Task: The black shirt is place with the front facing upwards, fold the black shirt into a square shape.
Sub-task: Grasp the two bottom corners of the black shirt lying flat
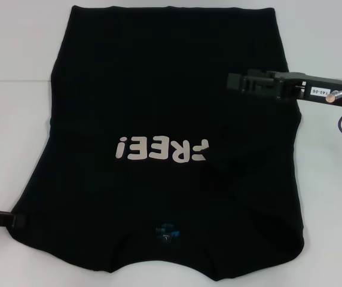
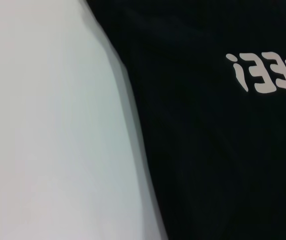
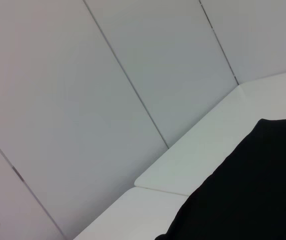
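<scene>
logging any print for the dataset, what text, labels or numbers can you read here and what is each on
"FREE!": pale lettering on the black shirt chest, upside down in the head view.
Teal neck label: too small to read.
White sticker on the right gripper: digits too blurred to read.

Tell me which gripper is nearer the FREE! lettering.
Right. The right gripper hovers above the black shirt, beyond the FREE! lettering; the left gripper sits at the shirt's left edge.

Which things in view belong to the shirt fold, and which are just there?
Part of the job:
- black shirt, spread print-up, sleeves already tucked in
- right gripper, above the shirt's right side
- left gripper, at the shirt's left edge, near the collar end

Just there:
- white table
- white wall panels behind the table
</scene>
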Motion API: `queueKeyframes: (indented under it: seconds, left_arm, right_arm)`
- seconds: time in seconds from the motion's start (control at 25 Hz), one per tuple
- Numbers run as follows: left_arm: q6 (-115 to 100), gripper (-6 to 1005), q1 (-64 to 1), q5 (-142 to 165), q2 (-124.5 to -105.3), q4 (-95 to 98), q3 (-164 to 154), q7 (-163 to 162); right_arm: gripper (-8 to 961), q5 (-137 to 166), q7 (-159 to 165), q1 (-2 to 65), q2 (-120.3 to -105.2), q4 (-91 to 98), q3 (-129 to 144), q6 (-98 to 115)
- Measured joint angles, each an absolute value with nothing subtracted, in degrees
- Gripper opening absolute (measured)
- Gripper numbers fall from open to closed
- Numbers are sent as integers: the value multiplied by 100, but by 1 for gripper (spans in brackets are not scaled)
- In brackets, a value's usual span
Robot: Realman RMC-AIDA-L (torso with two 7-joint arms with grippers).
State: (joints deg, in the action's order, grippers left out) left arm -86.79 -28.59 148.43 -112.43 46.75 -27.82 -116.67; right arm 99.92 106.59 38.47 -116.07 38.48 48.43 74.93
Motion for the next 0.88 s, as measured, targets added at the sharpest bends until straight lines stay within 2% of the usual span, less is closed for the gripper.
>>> queueKeyframes:
  seconds: [0.08, 0.4, 0.6, 0.76, 0.88]
  left_arm:
    - [-8666, 567, -2879, 14852, -11267, 4707, -2827, -11673]
    - [-8586, 328, -2936, 14957, -11276, 4723, -2895, -11741]
    - [-8537, 104, -2944, 14988, -11282, 4723, -2940, -11783]
    - [-8605, 44, -2954, 14942, -11302, 4781, -2892, -11782]
    - [-8674, -1, -2966, 14844, -11321, 4796, -2874, -11763]
  right_arm:
    - [925, 9993, 10660, 3848, -11607, 3849, 4833, 7500]
    - [920, 9993, 10661, 3850, -11596, 3844, 4833, 7517]
    - [917, 10012, 10707, 3843, -11560, 3817, 4834, 7506]
    - [915, 10043, 10834, 3790, -11451, 3834, 4836, 7523]
    - [913, 10195, 11128, 3712, -11254, 3839, 4840, 7585]
